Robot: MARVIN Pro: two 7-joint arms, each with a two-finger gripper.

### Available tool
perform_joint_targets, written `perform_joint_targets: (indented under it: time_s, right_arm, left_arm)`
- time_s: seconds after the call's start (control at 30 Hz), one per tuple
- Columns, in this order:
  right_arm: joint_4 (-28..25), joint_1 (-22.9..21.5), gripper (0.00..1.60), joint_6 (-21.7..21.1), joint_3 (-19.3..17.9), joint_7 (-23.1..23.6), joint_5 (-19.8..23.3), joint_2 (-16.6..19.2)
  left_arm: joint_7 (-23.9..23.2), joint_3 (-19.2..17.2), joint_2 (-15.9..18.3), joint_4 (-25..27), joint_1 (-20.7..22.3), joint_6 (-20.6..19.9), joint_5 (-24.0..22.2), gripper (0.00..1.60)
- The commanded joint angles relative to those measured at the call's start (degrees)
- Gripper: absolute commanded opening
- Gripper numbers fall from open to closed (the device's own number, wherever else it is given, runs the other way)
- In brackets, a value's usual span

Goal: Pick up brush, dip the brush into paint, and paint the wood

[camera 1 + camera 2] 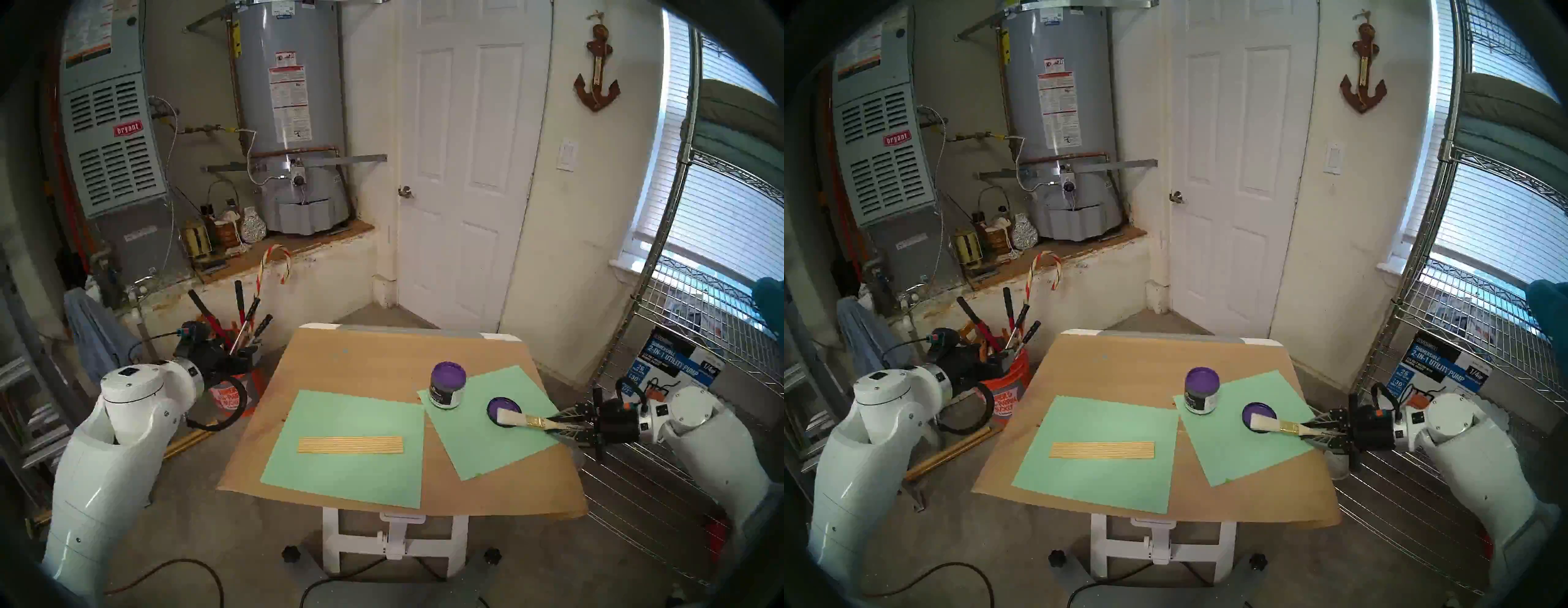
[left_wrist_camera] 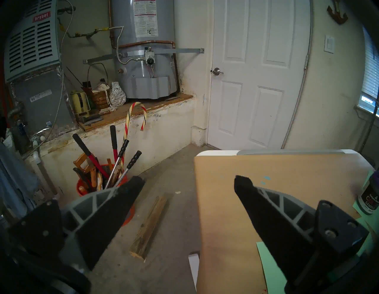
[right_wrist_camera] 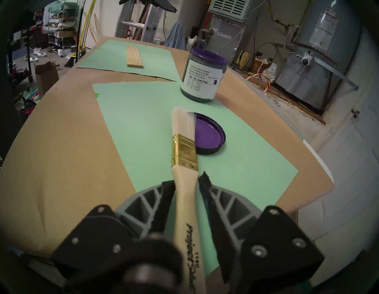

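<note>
The brush (image 3: pixel 184 152) has white bristles. They rest on the rim of a black lid (image 3: pixel 209 135) coated with purple paint, on the right green sheet. My right gripper (image 3: pixel 187 179) straddles the pale handle at the table's right edge. Its left pad lies against the handle, a thin gap shows at the right fingertip, and the jaws are slightly open. An open jar of purple paint (image 1: pixel 448 373) stands just behind the lid. The wood (image 1: pixel 351 445), a pale yellow striped strip, lies bare on the left green sheet. My left gripper (image 2: pixel 189 181) hangs open and empty off the table's left side.
The brown paper-covered table (image 1: pixel 360 361) carries two mint-green sheets (image 1: pixel 348 479). An orange bucket of tools (image 2: pixel 98 184) stands on the floor under my left gripper. A wire shelf (image 1: pixel 700 339) stands close behind my right arm.
</note>
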State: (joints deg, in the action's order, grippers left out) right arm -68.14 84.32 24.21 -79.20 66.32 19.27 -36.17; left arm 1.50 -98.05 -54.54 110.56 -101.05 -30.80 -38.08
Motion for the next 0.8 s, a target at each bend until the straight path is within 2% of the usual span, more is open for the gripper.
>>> perform_joint_targets:
  time_s: [0.0,0.4,0.47,0.5,0.53,0.57,0.77]
  right_arm:
    - [-0.5,-0.6,0.93,-0.3,-0.2,-0.2,0.0,-0.2]
    - [0.0,-1.1,0.99,-0.1,-0.1,-0.6,-0.3,-0.9]
    - [0.1,-1.3,1.10,-0.5,-0.1,-0.3,0.0,-0.9]
    - [0.1,-1.4,1.28,-0.7,0.0,-0.1,0.1,-0.9]
    - [0.1,-1.4,1.28,-0.7,0.0,-0.1,0.1,-0.9]
    - [0.0,-1.3,1.36,-0.7,-0.1,-0.1,0.1,-0.9]
    - [-0.9,-0.3,1.32,-1.0,-0.6,0.1,1.0,-0.7]
  left_arm:
    - [0.1,-0.7,0.1,1.0,0.3,0.1,-0.1,1.60]
    - [0.1,-0.7,0.1,1.0,0.3,0.1,-0.1,1.60]
    - [0.1,-0.7,0.1,1.0,0.3,0.1,-0.1,1.60]
    - [0.1,-0.7,0.1,1.0,0.3,0.1,-0.1,1.60]
    - [0.1,-0.7,0.1,1.0,0.3,0.1,-0.1,1.60]
    - [0.1,-0.7,0.1,1.0,0.3,0.1,-0.1,1.60]
    - [0.1,-0.7,0.1,1.0,0.3,0.1,-0.1,1.60]
